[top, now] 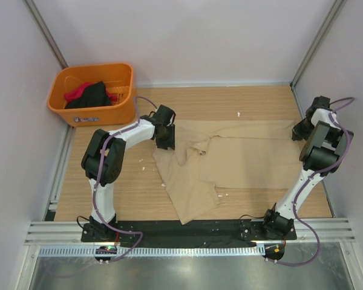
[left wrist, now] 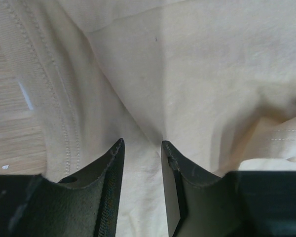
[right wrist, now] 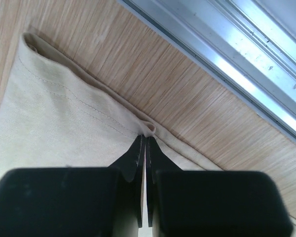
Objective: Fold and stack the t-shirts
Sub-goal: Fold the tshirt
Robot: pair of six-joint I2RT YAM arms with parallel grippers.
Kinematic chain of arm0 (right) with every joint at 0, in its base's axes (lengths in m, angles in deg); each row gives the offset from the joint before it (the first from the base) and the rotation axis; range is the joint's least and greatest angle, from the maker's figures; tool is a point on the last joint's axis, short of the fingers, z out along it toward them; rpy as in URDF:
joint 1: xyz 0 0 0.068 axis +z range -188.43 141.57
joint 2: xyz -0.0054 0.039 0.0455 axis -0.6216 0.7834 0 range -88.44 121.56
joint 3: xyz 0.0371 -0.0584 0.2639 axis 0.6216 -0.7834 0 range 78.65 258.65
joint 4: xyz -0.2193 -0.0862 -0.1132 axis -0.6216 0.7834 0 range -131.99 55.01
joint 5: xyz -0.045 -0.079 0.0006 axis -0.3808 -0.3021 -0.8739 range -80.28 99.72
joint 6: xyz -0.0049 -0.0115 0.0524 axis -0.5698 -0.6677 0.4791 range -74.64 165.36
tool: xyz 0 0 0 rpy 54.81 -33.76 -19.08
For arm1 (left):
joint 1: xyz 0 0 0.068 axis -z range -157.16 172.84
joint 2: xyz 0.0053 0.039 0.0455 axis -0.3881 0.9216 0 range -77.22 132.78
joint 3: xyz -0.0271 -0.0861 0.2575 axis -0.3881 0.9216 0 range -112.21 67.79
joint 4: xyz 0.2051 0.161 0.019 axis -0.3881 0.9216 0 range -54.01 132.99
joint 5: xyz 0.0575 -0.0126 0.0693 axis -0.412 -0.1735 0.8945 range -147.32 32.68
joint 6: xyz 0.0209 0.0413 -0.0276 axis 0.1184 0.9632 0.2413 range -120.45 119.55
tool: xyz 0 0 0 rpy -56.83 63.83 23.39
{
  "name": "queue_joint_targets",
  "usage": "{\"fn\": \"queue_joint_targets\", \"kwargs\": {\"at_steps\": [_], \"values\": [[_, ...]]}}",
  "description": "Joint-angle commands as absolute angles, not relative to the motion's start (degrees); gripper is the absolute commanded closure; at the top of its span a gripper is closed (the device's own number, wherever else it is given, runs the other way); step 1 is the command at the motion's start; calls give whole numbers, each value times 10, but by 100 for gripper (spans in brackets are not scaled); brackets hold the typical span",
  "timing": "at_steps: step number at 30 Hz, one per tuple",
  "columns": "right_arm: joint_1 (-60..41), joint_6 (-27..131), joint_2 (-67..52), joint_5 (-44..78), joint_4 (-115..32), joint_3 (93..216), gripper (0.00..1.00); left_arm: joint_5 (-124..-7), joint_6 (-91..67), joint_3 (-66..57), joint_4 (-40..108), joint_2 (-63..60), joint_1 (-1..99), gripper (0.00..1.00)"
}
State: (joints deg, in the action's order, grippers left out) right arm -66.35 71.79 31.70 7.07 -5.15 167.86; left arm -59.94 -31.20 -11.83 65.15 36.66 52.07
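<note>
Right hand [right wrist: 144,138] clenches the t-shirt [right wrist: 64,123] hem, left hand [left wrist: 142,143] sits released. Likely flattening stage; next, pinch the cloth beneath it.

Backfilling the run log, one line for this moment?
left gripper open on beige t-shirt | right gripper shut on hem | shirt unfolded | orange basket holds clothes
</note>
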Motion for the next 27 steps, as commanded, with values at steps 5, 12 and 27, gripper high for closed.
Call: {"fn": "queue_joint_targets", "kwargs": {"at_steps": [5,12,27], "values": [[-631,709,269,-22,18,1723,64,-587,-291,-120,690,286,518,56],[-506,731,179,-3,64,1740,36,-711,-335,-35,637,183,518,57],[-231,868,104,332,-186,1445,44,-864,-594,149,411,168,504,64]]}}
